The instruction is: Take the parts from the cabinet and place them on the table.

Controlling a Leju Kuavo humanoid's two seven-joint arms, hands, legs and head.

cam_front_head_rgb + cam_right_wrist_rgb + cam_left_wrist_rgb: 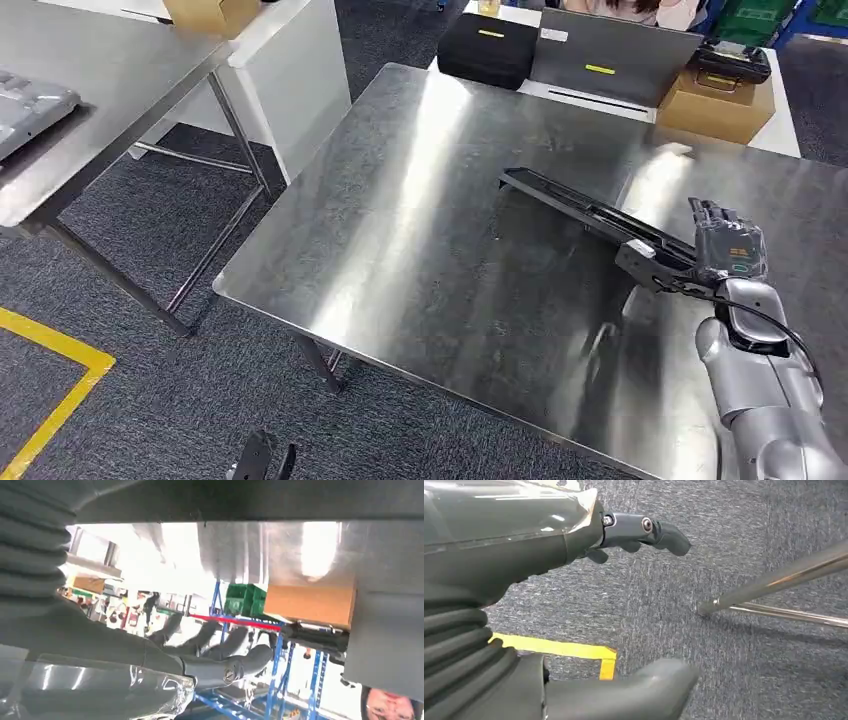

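A: Head view: where is the part [590, 213]?

B: Over the steel table [420, 260], toward its far right side. It is a long black bar, and the right hand [728, 250] is letting go of 1 end with its fingers open; the other end points away across the table.

A: And the left hand [574, 605]?

B: It hangs beside the table over grey carpet, fingers apart, holding nothing.

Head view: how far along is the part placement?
Done: the long black part is out of the cabinet and over the steel table. In hand: the right hand is letting go of its near end. Left: finish the release. The left hand hangs over the floor, holding nothing.
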